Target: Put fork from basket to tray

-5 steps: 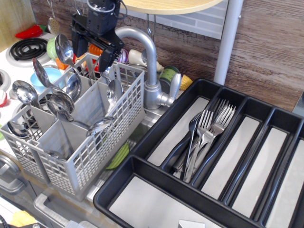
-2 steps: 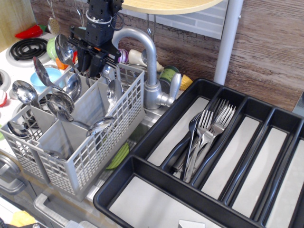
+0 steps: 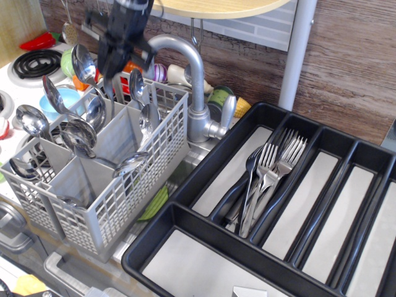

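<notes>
You see the gripper [image 3: 113, 73] blurred over the basket [image 3: 111, 198] back corner; can't tell if jaws grip the thin fork [image 3: 110, 96] under it. Arm top is cut off. Tray [image 3: 204, 170] w/ forks at right

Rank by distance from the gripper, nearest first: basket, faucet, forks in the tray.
From the gripper, blurred at upper left:
1. Basket, directly below it.
2. Faucet, to its right.
3. Forks in the tray, far right.
</notes>
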Controlling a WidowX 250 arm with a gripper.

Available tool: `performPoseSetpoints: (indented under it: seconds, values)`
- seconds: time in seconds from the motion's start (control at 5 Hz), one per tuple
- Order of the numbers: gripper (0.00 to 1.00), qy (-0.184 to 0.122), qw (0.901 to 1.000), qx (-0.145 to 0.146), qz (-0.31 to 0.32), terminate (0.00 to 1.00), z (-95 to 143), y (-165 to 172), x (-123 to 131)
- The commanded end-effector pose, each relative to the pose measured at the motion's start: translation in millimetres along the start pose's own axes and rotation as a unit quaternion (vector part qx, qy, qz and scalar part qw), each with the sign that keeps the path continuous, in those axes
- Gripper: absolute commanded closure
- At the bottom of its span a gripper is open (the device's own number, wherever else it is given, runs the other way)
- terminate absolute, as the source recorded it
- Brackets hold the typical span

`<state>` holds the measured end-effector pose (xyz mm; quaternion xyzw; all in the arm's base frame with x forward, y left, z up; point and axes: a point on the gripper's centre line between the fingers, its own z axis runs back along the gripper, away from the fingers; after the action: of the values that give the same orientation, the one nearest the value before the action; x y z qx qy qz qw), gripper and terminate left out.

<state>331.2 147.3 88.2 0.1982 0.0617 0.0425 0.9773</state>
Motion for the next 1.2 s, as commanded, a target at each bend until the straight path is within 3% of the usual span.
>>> performPoseSetpoints:
  seconds: [0.0,0.2,0.4,0.6,0.8,1.0]
  values:
    - [1.0,-0.042,0.9985,0.013,0.034,0.0,93,15,-9]
    - [1.0,-0.037,0.9984,-0.013,0.041,0.0,126,6,-13]
    - [1.0,-0.045,0.9982,-0.017,0.037,0.0,151,-8,-9]
    - [1.0,-0.031,0.9953,-0.074,0.054,0.0,152,-32,-8]
    - [1.0,-0.029,0.9911,-0.116,0.058,0.0,130,-50,-17]
    - [1.0,-0.025,0.9874,-0.144,0.061,0.0,122,-64,-22]
